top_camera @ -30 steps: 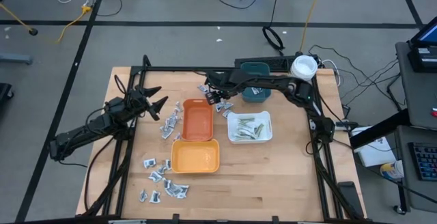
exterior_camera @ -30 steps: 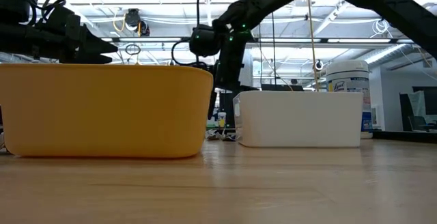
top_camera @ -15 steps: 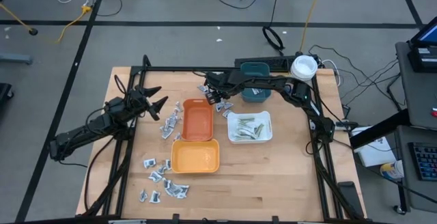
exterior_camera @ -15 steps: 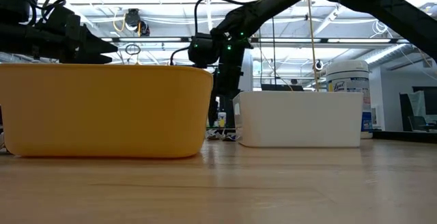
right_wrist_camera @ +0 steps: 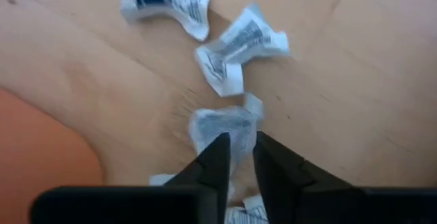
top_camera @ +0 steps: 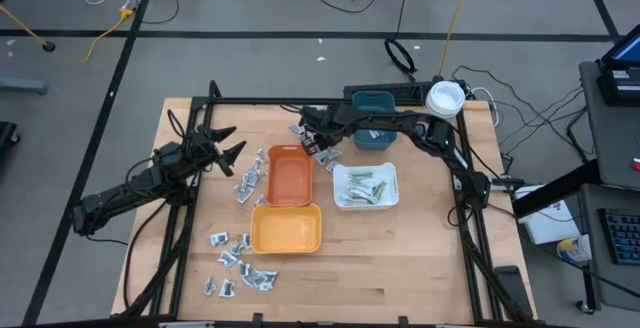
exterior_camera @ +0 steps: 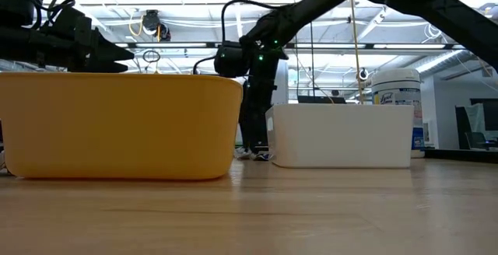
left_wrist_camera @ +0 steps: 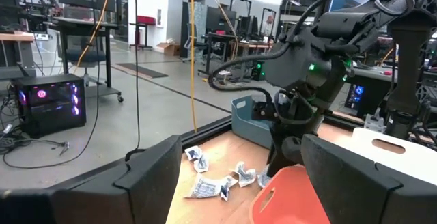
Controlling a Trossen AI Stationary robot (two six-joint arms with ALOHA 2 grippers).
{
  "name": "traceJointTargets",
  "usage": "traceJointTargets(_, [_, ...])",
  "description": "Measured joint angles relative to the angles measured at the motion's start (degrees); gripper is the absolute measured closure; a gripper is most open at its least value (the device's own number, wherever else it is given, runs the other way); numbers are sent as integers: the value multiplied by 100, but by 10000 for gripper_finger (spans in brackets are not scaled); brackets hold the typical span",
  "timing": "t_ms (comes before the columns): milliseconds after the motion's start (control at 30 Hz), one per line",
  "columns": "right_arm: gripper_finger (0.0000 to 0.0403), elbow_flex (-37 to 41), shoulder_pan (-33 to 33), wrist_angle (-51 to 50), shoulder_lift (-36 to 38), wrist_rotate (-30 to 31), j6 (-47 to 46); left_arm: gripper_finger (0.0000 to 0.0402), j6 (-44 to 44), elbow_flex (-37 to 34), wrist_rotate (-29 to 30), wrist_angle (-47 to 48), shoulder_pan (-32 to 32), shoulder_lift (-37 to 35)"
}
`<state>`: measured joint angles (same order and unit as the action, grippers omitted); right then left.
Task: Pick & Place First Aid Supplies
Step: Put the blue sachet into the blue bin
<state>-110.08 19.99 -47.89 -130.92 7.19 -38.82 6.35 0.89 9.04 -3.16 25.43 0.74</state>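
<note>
A silvery sachet [right_wrist_camera: 222, 125] is pinched by the right gripper [right_wrist_camera: 237, 157] beyond the orange tray [top_camera: 289, 175] — the left gripper [top_camera: 226, 142] is held spread, left.

right gripper [right_wrist_camera: 237, 157] down, jaws pinched; left gripper [top_camera: 228, 144] spread.

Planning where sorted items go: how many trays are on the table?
4: an orange tray mid-table, a yellow tray just in front of it, a white tray to their right, a teal tray at the far edge.
</note>
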Motion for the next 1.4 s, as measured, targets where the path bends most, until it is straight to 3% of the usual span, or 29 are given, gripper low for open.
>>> traceJointTargets(167, [397, 9, 0, -5, -6, 5, 373, 94, 0, 0, 0, -2, -2, 1])
traceJointTargets(1067, [403, 2, 141, -397, 904, 331, 1919, 94, -4, 0, 0, -2, 0, -1])
traceJointTargets(1400, [403, 11, 837, -755, 1038, 501, 2273, 94, -4, 0, 0, -2, 0, 0])
